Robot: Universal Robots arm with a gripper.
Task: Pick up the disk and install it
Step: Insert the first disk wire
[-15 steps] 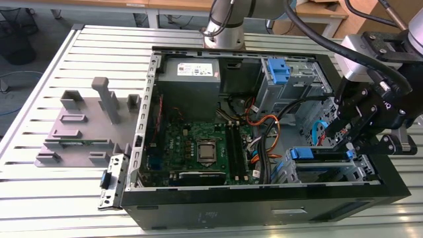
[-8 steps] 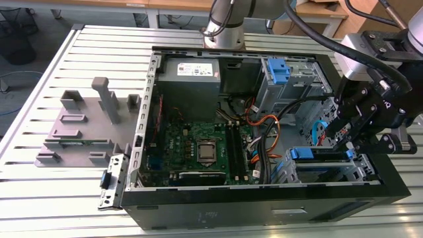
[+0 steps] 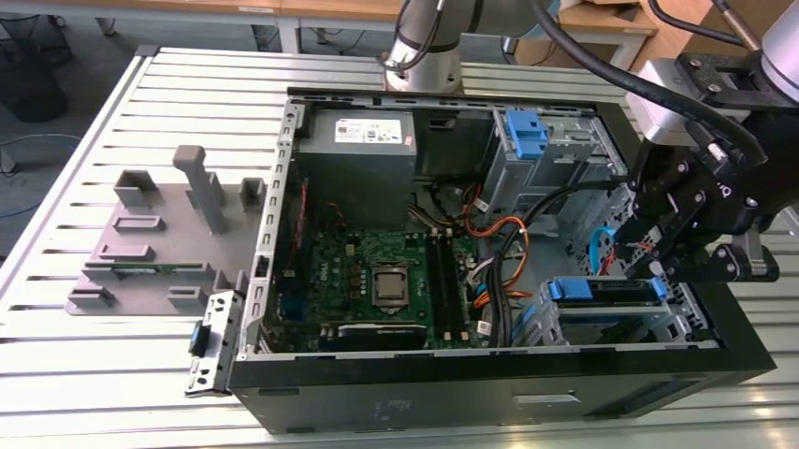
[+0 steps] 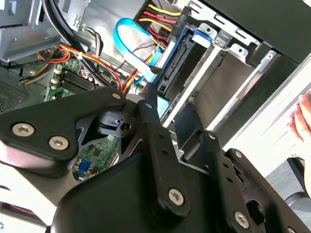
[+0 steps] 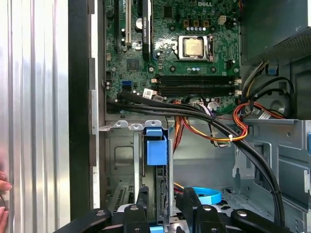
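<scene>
Just below the gripper (image 5: 164, 199), the disk (image 5: 156, 145) stands in its bay (image 5: 121, 155), so installing is under way. I cannot tell if the gripper squeezes it. Seating it needs a straight push.

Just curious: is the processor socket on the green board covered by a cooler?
No, the socket lies bare on the board, with no cooler over it.

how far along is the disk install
Mostly done, it looks: the disk already sits in the drive cage at the exterior view's lower right, its blue carrier standing in the bay. The gripper is right above it; whether it grips the disk is unclear. Full seating can't be confirmed.
</scene>
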